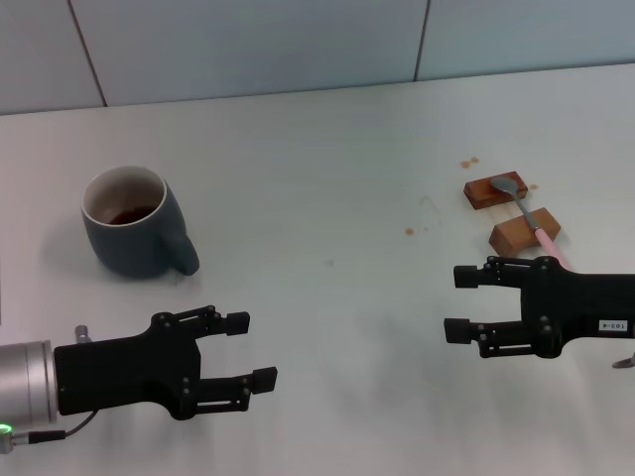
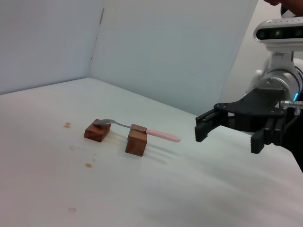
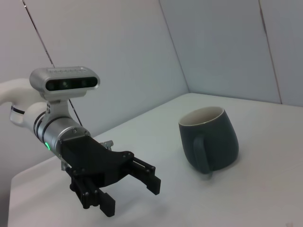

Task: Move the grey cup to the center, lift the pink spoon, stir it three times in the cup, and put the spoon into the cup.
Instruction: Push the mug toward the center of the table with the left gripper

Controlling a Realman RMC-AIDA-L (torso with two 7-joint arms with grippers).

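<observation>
The grey cup (image 1: 131, 222) stands at the table's left with dark liquid inside, its handle turned toward the front right; it also shows in the right wrist view (image 3: 209, 138). The pink spoon (image 1: 526, 213) lies across two brown wooden blocks at the right, bowl on the far block, pink handle pointing forward; it also shows in the left wrist view (image 2: 142, 130). My left gripper (image 1: 250, 349) is open and empty, in front of the cup and a little to its right. My right gripper (image 1: 458, 303) is open and empty, in front of the spoon and to its left.
Two brown wooden blocks (image 1: 492, 190) (image 1: 522, 231) hold the spoon off the table. Small brown stains (image 1: 468, 161) mark the white table near them. A pale wall runs along the table's far edge.
</observation>
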